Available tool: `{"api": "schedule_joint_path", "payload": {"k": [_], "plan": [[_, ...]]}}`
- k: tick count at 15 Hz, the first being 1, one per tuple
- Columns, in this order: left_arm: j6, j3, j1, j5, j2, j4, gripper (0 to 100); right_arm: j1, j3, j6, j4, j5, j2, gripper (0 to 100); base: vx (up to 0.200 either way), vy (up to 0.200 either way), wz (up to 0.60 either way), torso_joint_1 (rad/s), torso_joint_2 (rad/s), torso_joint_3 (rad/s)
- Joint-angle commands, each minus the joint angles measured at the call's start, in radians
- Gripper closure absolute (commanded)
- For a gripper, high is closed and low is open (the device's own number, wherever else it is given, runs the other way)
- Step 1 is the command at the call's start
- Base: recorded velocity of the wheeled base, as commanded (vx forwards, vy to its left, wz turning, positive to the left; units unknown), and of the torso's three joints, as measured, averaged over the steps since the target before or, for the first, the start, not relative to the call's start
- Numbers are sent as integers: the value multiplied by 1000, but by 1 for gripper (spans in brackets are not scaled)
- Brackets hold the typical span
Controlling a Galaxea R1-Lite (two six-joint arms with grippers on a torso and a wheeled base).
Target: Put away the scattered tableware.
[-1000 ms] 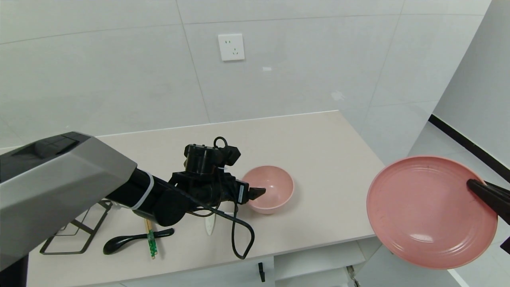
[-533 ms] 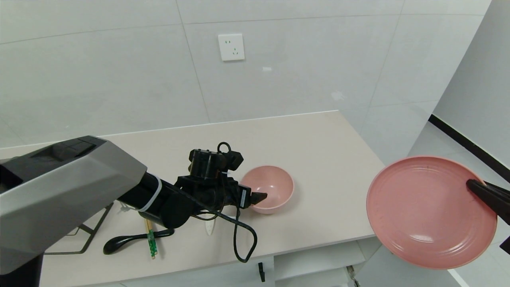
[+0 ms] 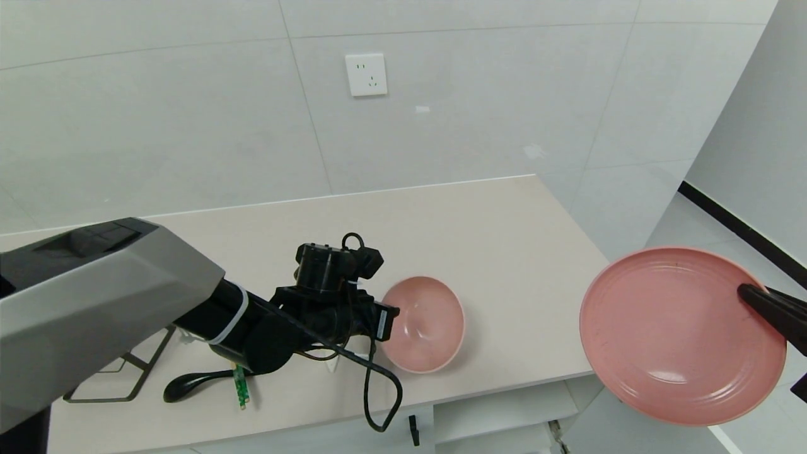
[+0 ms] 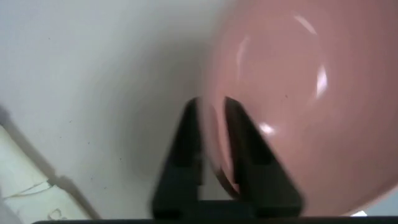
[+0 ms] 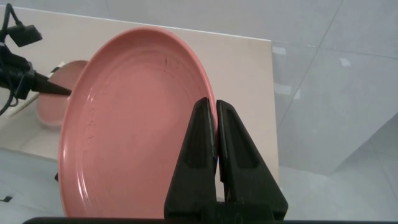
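1. Nearest is the plate (image 3: 681, 334), out past the counter's (image 3: 504, 252) right end in mid-air. The right tool (image 5: 211, 112) is pinching its rim, one finger on each face. It's a thin edge grip on a wide disc, so I'd say hold the wrist steady and don't swing it, or it'll pivot in the pinch.
2. On the counter's front strip lie a black spoon (image 3: 195, 380) and chopsticks (image 3: 239, 384), touching each other. A wire rack (image 3: 120, 378) sits just beside them, partly behind the left arm.
3. Next back is the bowl (image 3: 425, 321), with the left tool (image 4: 212, 109) closing on its near rim, one finger inside and one outside. It's tipped up, opening facing the robot. I can't tell if the low edge touches the counter.
4. My guess is the step is lifting the bowl. I'd finish the grip first, go straight up, level it out, then carry it slowly. The wall is curved and smooth, so it could slip round in the grip.
5. Contents: there's nothing on the plate and nothing in the bowl. I can't tell about the rack.
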Motion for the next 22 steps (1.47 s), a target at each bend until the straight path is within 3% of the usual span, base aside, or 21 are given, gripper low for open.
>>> {"api": "schedule_joint_path", "payload": {"k": [1, 4, 6, 9, 13, 16, 18, 19, 20, 21, 22], "plan": [[4, 7, 1, 1, -92, -1, 100, 0, -2, 0, 0, 0, 0, 100, 0, 0, 0, 0, 0, 0], [5, 14, 6, 1, -238, -1, 100, 0, -2, 0, 0, 0, -3, 100, 0, 0, 0, 0, 0, 0], [27, 68, 6, 1, -327, -6, 100, 0, -2, 0, 0, 0, -6, 100, 0, 0, 0, 0, 0, 0], [45, 208, 6, 4, -483, -32, 100, 3, -9, -2, -2, 29, -26, 100, 0, 0, 0, 0, 0, 0], [2, 386, 7, -11, -653, -76, 100, 19, -20, 0, -23, 60, -40, 100, 0, 0, 0, 0, 0, 0], [36, 562, -2, -4, -701, -210, 100, 20, -32, 11, -27, 60, -32, 100, 0, 0, 0, 0, 0, 0], [-12, 642, -3, -24, -756, -285, 100, 31, -32, 38, -56, 57, -34, 100, 0, 0, 0, 0, 0, 0], [-119, 651, -6, -38, -796, -279, 100, 76, -35, 78, -77, 57, -37, 100, 0, 0, 0, 0, 0, 0], [-185, 653, -6, -36, -810, -271, 100, 102, -26, 98, -79, 53, -41, 100, 0, 0, 0, 0, 0, 0], [-224, 662, -6, -27, -821, -270, 100, 123, -6, 153, -76, 46, -63, 100, 0, 0, 0, 0, 0, 0], [-227, 673, -6, -16, -836, -270, 100, 128, 8, 205, -68, 41, -84, 100, 0, 0, 0, 0, 0, 0]]}}
